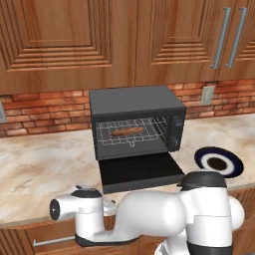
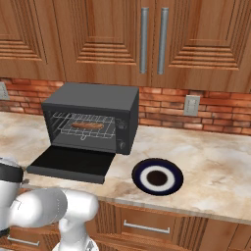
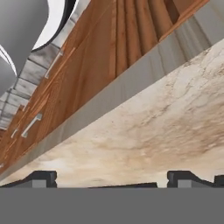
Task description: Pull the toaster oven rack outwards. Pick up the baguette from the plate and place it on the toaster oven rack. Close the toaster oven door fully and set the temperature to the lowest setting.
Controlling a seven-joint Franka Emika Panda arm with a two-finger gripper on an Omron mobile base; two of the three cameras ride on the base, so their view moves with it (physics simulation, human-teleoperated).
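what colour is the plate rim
Dark navy rim on the plate, white around a dark centre; clearest in the right base view.

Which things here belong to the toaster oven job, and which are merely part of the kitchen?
Job:
toaster oven
rack
baguette, lying on the rack
oven door, hanging open
plate, bare
gripper, open

Kitchen:
counter
cupboards
brick wall
wall socket

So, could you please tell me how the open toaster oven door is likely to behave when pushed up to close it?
The toaster oven door looks like a flat rigid panel, so it should swing as one piece. It lies flat on the counter, so it probably pivots at its rear edge. The smooth surface may be slippery.
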